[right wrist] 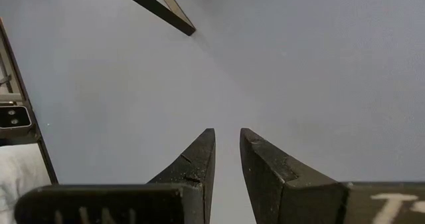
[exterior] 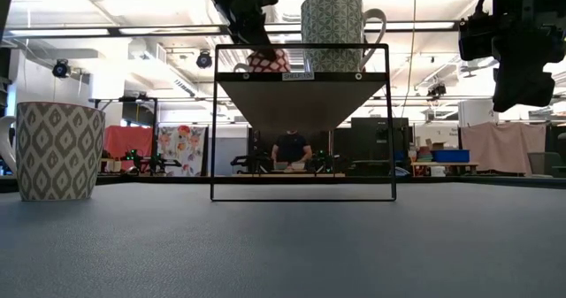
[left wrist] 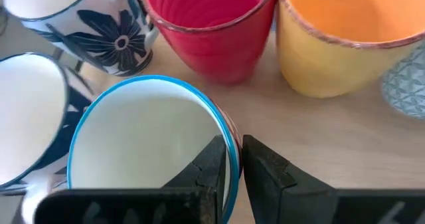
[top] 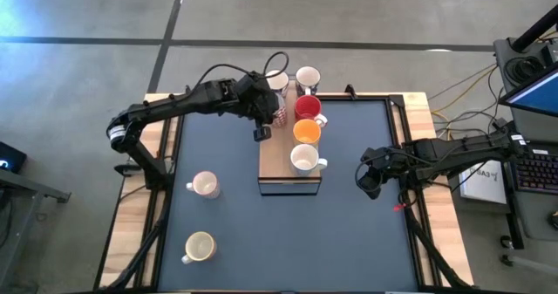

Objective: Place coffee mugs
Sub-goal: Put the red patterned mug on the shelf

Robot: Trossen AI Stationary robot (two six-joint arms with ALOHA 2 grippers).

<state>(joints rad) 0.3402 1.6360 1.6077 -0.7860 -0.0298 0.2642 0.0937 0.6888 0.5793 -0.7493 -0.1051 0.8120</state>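
While the left gripper [left wrist: 229,159] is pinching the rim of a blue-rimmed mug [left wrist: 143,144], with one finger inside and one outside, it is holding that mug on the wooden shelf [top: 277,154] beside the red mug [top: 307,107]. Pinching the thin wall is a good way to carry a small cup and keep it upright. I think the arm is setting the mug down in a second row, because the red mug, the orange mug [top: 306,131] and a white mug [top: 303,159] are already sitting in a line on the shelf. Two more mugs [top: 203,185] are waiting on the dark table [top: 349,242], well apart from the shelf, so the job is not finished. Over on the other side, the right gripper [right wrist: 226,151] is hanging above the bare table. Its fingers are a little apart and are holding nothing.
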